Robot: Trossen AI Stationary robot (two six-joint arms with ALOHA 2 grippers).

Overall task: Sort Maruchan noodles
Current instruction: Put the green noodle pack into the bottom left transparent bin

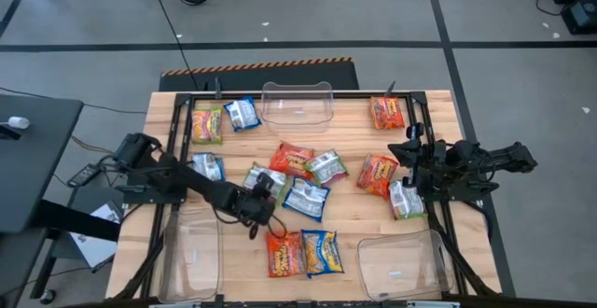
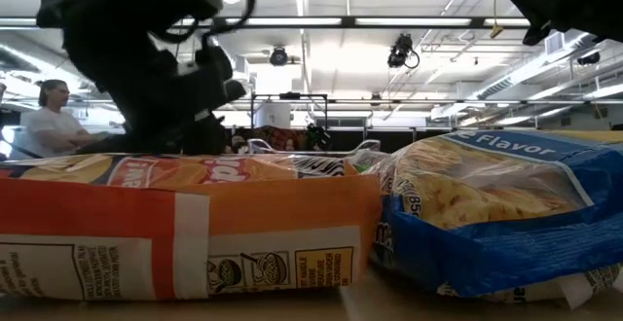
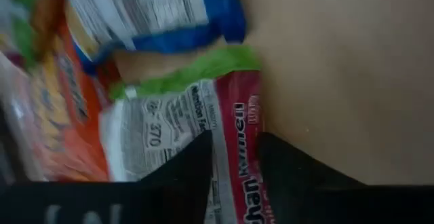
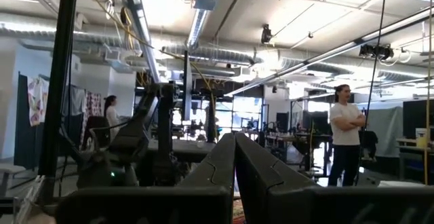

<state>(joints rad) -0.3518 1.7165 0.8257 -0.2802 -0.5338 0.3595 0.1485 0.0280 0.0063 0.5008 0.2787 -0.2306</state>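
The high view looks straight down on the whole bench (image 1: 373, 217). The low view sits at bench height, very near two noodle packets (image 2: 185, 226), facing the room. The left wrist view presses close over packets; the right wrist view looks level into the room, like the low view.

From my console: bare table (image 1: 364, 217) lies at five o'clock of the central packet cluster (image 1: 303, 173). Clear bins (image 1: 297, 103) block twelve, seven and five o'clock edges; two packets (image 1: 304, 253) crowd six o'clock.
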